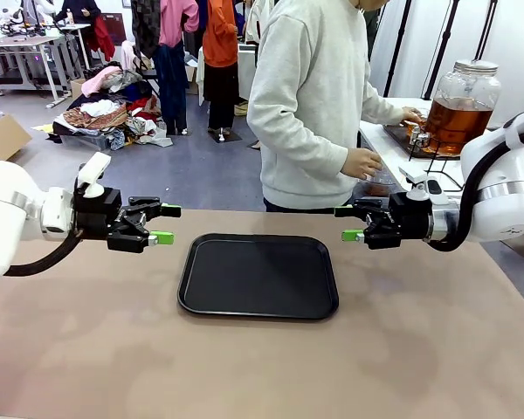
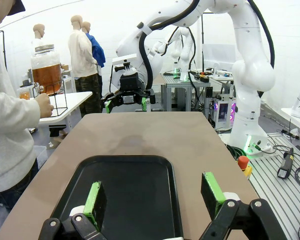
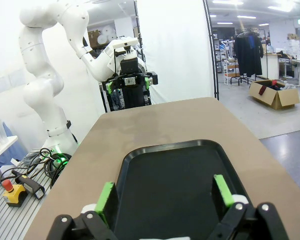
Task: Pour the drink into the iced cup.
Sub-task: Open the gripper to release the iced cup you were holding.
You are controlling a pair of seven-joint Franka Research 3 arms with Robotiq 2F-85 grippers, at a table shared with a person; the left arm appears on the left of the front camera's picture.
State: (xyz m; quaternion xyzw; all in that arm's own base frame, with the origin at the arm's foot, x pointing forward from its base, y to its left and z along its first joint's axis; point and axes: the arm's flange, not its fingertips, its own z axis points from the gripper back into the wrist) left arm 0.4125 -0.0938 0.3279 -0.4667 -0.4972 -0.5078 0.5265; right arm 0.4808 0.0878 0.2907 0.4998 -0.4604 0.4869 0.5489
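Both arms hang low over the table (image 1: 87, 349), one at each side of the black tray (image 1: 258, 274), which lies bare in the middle between them. The left pincer (image 1: 161, 223) is spread open with nothing between its green pads, and the right pincer (image 1: 353, 223) mirrors it from the other side, also open and holding nothing; the two point at each other across the tray. This looks like a waiting stance: the arms keep off the tray and leave its surface free, probably so that a filled cup can be set down there. The work of the moment seems to belong to the person (image 1: 310, 105) at the far side, who is turned to the right toward a second, white table where the glass jar (image 1: 461, 103) stands on a black wire stand. The drink (image 1: 458, 122) is the amber-brown liquid inside that jar, filling roughly the lower part under the metal lid. One hand (image 1: 411, 116) is up at the jar's small tap, while the other hand (image 1: 362, 162) sits lower, over what may be a clear cup, though that object is too small and partly hidden to be sure of. Relative to the right pincer, the drink is farther off and to the right, higher up and well apart, off the brown table altogether. From the left pincer it lies farther still, across the tray and beyond the other arm.
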